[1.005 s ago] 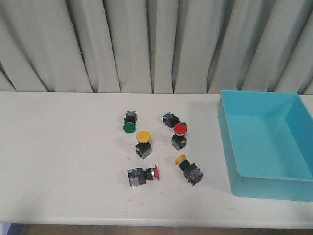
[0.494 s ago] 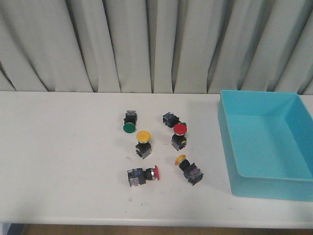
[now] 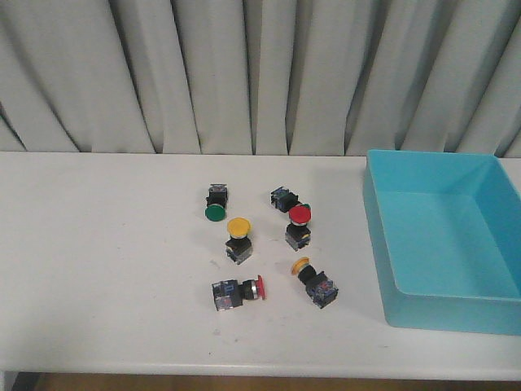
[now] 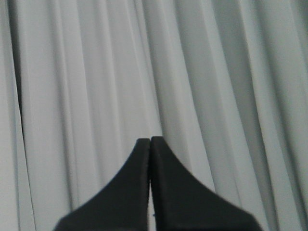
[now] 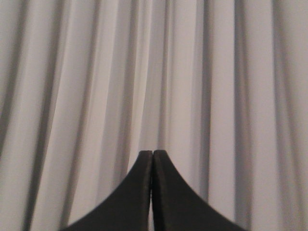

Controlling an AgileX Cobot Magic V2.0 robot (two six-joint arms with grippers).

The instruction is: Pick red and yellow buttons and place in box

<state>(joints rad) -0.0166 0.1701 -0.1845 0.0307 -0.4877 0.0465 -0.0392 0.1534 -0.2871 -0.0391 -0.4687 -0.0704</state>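
In the front view, two yellow buttons stand on the white table: one upright (image 3: 238, 237), one lying on its side (image 3: 313, 279). Two red buttons are near them: one upright (image 3: 299, 226), one on its side (image 3: 238, 292). The turquoise box (image 3: 377, 213) sits at the right and holds nothing. Neither arm shows in the front view. My left gripper (image 4: 150, 140) is shut and empty, facing the curtain. My right gripper (image 5: 153, 152) is shut and empty, also facing the curtain.
Two green-capped buttons lie at the back of the group, one at the left (image 3: 216, 204) and one partly hidden behind the upright red one (image 3: 286, 198). A grey pleated curtain (image 3: 244, 73) hangs behind the table (image 3: 98, 261). The table's front edge runs along the bottom.
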